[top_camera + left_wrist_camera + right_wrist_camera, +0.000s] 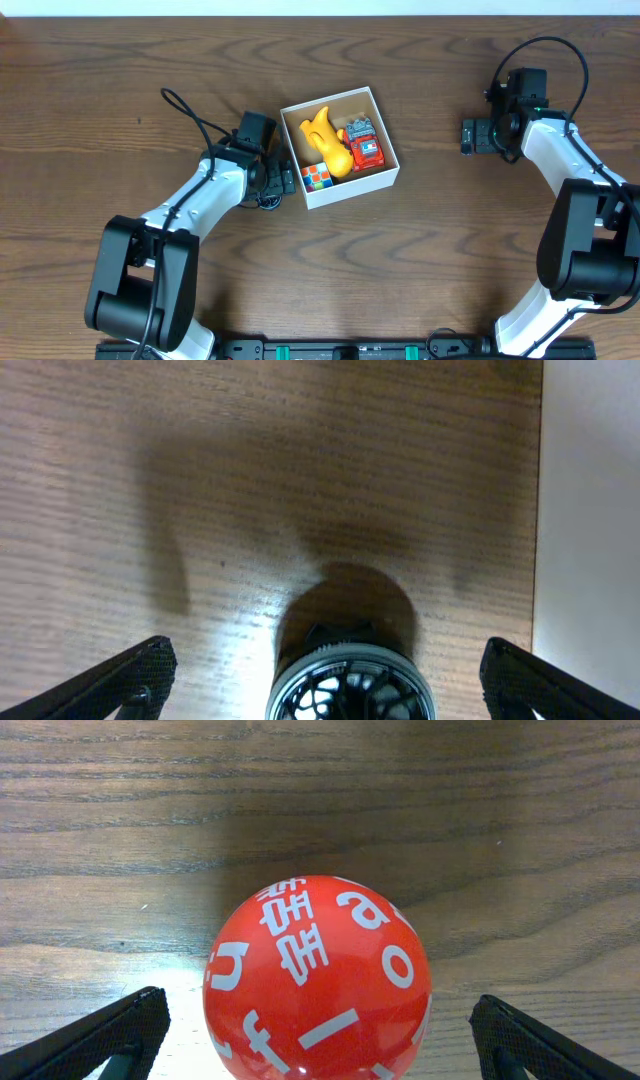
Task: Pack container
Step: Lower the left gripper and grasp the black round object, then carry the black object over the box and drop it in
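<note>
The container (352, 187) is a square white box with a brown inside at the table's middle. It holds a yellow toy (326, 137), a red toy car (364, 146) and a colour cube (317, 177). My left gripper (282, 181) is open just left of the box. In the left wrist view its fingers (327, 657) straddle a black wheel-like toy with a grey rim (350, 682), with the box's white wall (590, 510) at the right. My right gripper (478, 136) is open at the right. Its fingers (318, 1005) straddle a red ball with white letters (318, 980) without touching it. The ball is hidden in the overhead view.
The table is dark brown wood (120, 80). Black cables (190, 115) run from the left arm and the right arm (540, 45). The arm bases stand at the front edge.
</note>
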Controlling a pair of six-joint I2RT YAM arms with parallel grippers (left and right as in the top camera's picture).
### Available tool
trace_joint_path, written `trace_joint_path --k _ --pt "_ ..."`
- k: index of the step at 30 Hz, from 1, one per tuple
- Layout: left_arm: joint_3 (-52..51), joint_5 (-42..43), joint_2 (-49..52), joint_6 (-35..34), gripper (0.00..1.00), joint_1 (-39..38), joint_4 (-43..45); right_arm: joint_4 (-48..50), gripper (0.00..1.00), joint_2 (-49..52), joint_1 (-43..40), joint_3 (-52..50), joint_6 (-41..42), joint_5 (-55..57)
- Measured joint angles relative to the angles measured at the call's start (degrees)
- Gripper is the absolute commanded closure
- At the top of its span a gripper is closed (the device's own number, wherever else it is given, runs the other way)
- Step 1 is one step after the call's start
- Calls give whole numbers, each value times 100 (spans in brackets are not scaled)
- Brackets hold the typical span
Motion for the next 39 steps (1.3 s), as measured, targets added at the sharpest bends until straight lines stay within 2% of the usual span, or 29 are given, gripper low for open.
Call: trace_joint_path --k 4,12,16,26,29,39 --pt "-153 -13 2 0 2 0 103 0 1 0 0 0 0 0" --pt "-195 -50 2 -15 36 0 90 2 1 0 0 0 0 0" --pt "-195 -48 2 15 42 0 61 0 1 0 0 0 0 0" --pt "-149 -48 2 15 45 0 -125 0 1 0 0 0 0 0" --pt "-9 -50 -42 13 51 0 -240 0 1 0 0 0 0 0" --pt "463 -50 -1051 15 51 -2 -452 0 1 0 0 0 0 0"
